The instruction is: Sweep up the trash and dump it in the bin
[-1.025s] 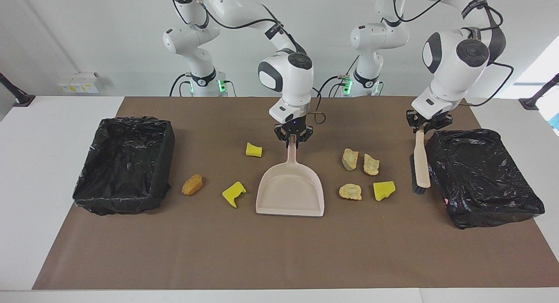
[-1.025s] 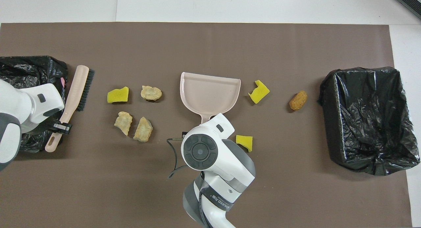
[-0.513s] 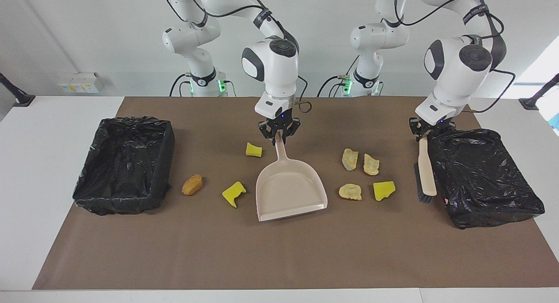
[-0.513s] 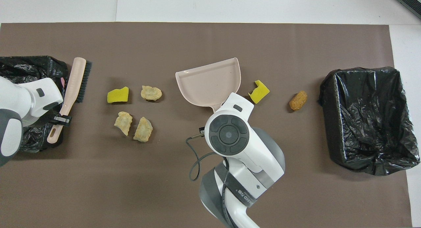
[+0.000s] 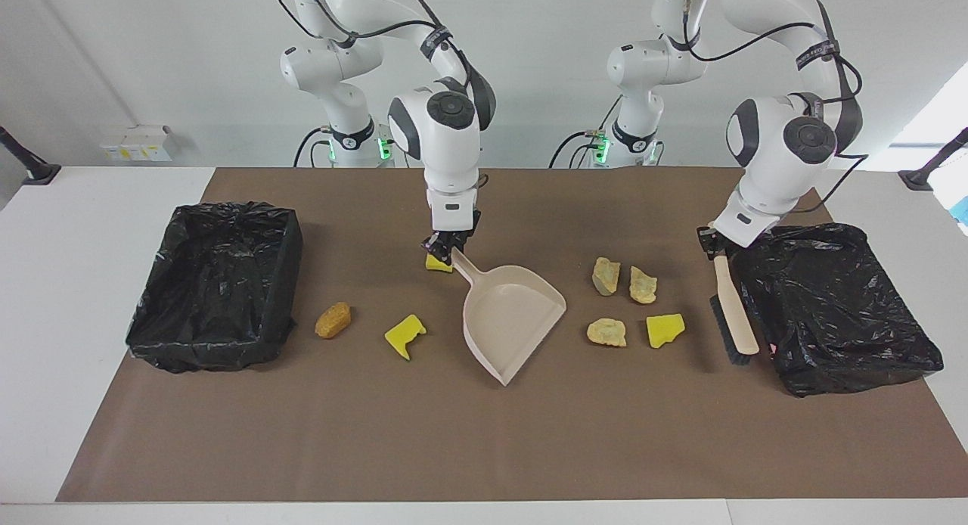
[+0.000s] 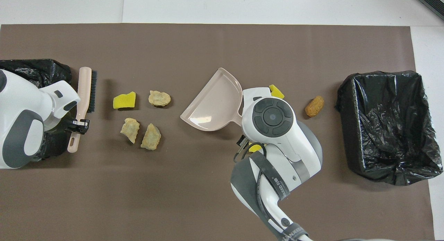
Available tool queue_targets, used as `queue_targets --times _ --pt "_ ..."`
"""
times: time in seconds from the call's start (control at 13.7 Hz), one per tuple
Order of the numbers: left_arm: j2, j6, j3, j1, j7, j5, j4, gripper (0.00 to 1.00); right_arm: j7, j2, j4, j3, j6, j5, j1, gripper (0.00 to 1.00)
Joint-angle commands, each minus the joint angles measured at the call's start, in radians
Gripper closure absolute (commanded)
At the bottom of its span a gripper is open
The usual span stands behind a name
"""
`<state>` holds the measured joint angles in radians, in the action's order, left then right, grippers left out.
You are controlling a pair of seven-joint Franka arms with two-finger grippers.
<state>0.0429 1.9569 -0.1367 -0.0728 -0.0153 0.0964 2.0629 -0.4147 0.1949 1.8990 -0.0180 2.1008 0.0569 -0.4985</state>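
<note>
Now: two black-bag-lined bins (image 5: 215, 283) (image 5: 836, 305) and beige plastic dustpan (image 5: 514, 313) empty; R gripper (image 5: 445, 246) clamped on dustpan handle, L gripper (image 5: 717, 241) on beige brush (image 5: 733, 309).

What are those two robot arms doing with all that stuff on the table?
They are tidying up. The right gripper holds the beige plastic dustpan by its handle, mouth angled toward the left arm's end. The left gripper holds a wooden brush with black bristles beside one black-lined bin. Seven scraps of yellow foam and tan or brown food lie on the brown mat; none is in the dustpan.
</note>
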Motion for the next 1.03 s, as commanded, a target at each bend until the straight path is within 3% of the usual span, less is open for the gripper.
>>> queue_targets --times 0.0,0.29,0.73,0.95 --pt "-0.021 -0.053 0.005 0.018 -0.057 -0.035 0.034 1.0 -0.235 -0.018 0.032 -0.01 -0.01 -0.035 0.038 1.0" --pt "-0.009 -0.035 0.005 0.097 -0.167 -0.07 0.054 1.0 -0.427 -0.018 0.043 -0.008 -0.01 -0.035 0.064 1.0" --pt "-0.008 0.042 0.003 0.235 -0.173 -0.072 0.086 1.0 -0.452 -0.02 0.048 -0.008 -0.008 -0.035 0.067 1.0" --pt "-0.011 0.071 0.003 0.315 -0.195 -0.13 0.1 1.0 -0.467 -0.02 0.048 -0.008 -0.008 -0.035 0.067 1.0"
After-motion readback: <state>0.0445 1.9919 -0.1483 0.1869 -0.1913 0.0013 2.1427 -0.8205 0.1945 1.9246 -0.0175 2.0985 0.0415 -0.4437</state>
